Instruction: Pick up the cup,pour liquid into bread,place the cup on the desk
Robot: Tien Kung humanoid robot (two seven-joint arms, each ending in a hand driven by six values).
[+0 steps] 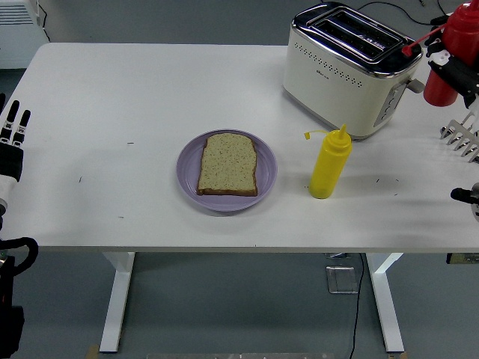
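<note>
1. Now my right hand (pixel 453 69) is clamped around the red squeeze bottle (pixel 452 46), high at the right edge of the view and clear of the table (pixel 150 90), so that I can carry it over the other things rather than drag it past them.
2. The bottle is tilted, its tethered cap (pixel 406 51) dangling toward the toaster (pixel 346 66) (the task says cup, but a sauce bottle is what I have hold of).
3. The yellow squeeze bottle (pixel 329 163) stands upright between me and the target, so I judge a high path is wise.
4. The slice of bread (pixel 227 164) lies flat on the purple plate (pixel 188 176), well to the left of my grip; the plate should catch any spill.
5. A metal wire rack stands at the table's right edge.
6. My left hand (pixel 13 142) rests at the far left edge, fingers straight and empty, out of the way.
</note>
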